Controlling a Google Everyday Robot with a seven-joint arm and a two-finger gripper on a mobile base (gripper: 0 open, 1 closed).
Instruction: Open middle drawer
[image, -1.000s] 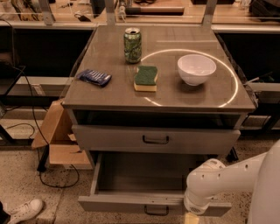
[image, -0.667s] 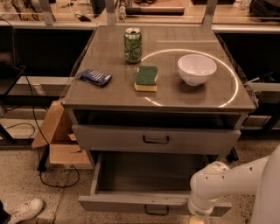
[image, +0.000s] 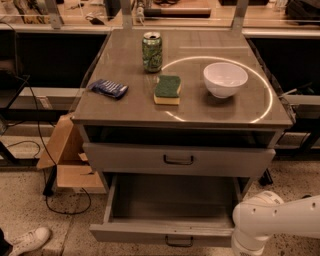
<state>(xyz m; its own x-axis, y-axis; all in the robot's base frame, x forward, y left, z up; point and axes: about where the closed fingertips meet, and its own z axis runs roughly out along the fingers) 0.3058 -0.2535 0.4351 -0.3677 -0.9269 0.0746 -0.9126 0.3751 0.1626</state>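
Observation:
The top drawer (image: 178, 159) is a grey front with a small dark loop handle (image: 178, 160) at its centre. It stands shut under the tabletop. Below it the taller middle drawer (image: 170, 232) is pulled out, and its inside shows empty. My white arm (image: 260, 222) comes in from the bottom right corner, next to the right front corner of the open middle drawer. My gripper is out of view below the frame's bottom edge.
On the cabinet top (image: 125, 107) are a green can (image: 152, 51), a green and yellow sponge (image: 167, 89), a white bowl (image: 225, 78) and a blue packet (image: 108, 88). A cardboard box (image: 67, 160) and a cable lie on the floor at left. A shoe (image: 25, 240) is at bottom left.
My arm has shifted slightly right and down at the bottom right. The drawers and the things on top have not moved.

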